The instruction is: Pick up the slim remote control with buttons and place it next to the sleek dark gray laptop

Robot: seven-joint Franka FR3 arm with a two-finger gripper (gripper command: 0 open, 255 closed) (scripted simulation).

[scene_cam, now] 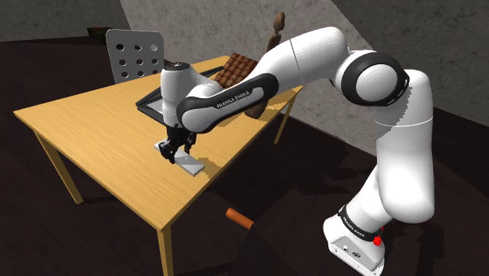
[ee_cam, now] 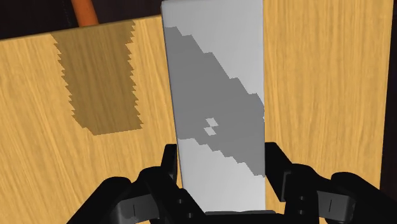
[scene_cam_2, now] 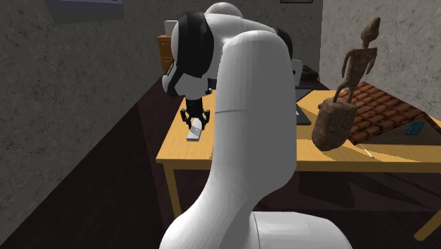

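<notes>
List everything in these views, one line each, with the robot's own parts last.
table: one, light wood, under the arm.
remote control: one, white and grey, near the table's edge, clasped between the fingers.
laptop: one, dark, on the table behind the arm.
chair: one, grey with round holes, at the table's far side.
figurine: one, brown, standing on the table.
model house: one, with a reddish-brown tiled roof, on the table beside the figurine.
cylinder: one, orange, on the floor by the table.
arm: one, white with dark joints.
gripper: one, black, over the remote control.
stand: one, white, at the shoulder view's lower right.
</notes>
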